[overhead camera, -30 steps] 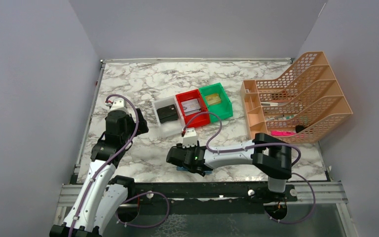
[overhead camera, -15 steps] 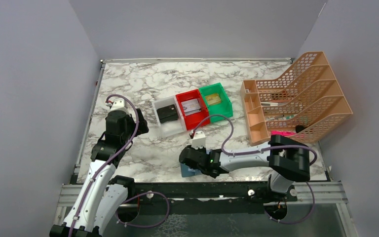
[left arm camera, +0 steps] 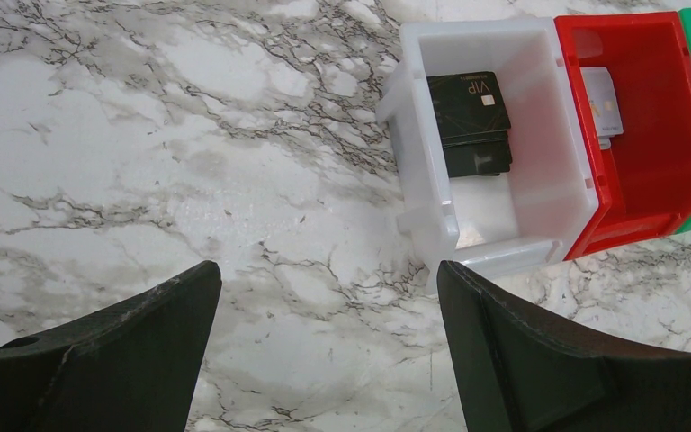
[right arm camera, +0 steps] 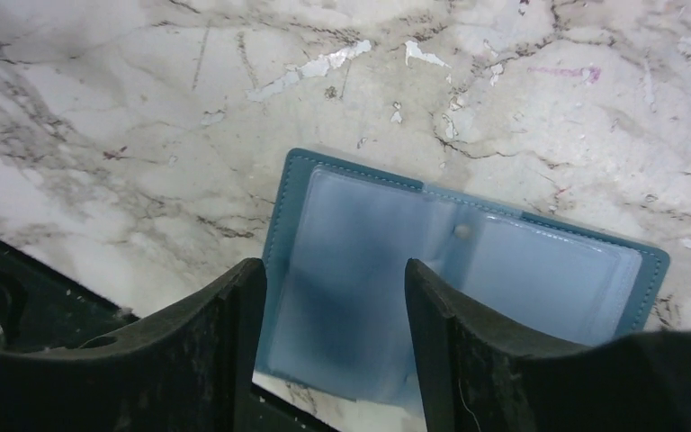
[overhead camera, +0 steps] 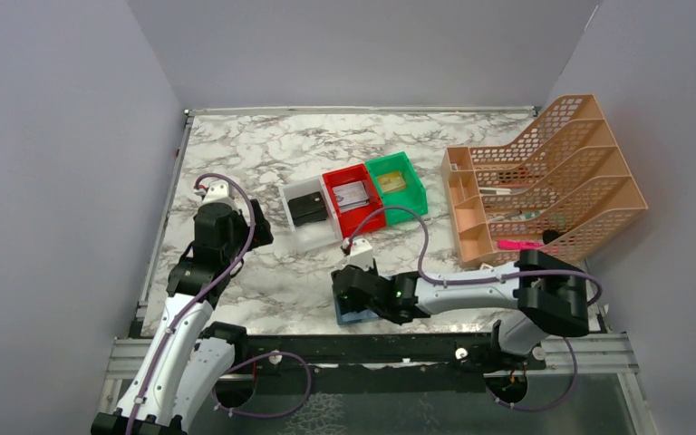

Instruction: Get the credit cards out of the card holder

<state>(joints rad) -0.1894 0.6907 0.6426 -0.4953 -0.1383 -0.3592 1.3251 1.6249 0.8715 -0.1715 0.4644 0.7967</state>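
Bench: a white marble-patterned bench, with both arm bases bolted along its near edge.
Card holder: the teal-blue card holder is laid open and flat at the near edge of the bench, about midway along it. Its lighter blue pocket panels are turned up. A small snap stud is seen on the tab at the fold. Whether cards sit in the pockets cannot be told.
Right end effector: the right end effector is held low over the card holder with its fingers apart. One pocket panel is seen in the gap between them. Contact with the holder cannot be made out.
Left end effector: the left end effector is held near the left edge of the bench with its fingers spread wide. Only bare marble is seen between them.
White bin: a white bin is placed near the middle of the bench, and black cards are stacked in it.
Red bin: a red bin is set against the white bin's right side, and a pale card is lying in it.
Green bin: a green bin is set against the red bin's right side, and a yellowish card is lying in it.
File rack: an orange mesh file rack is placed along the right edge of the bench, well apart from the card holder.
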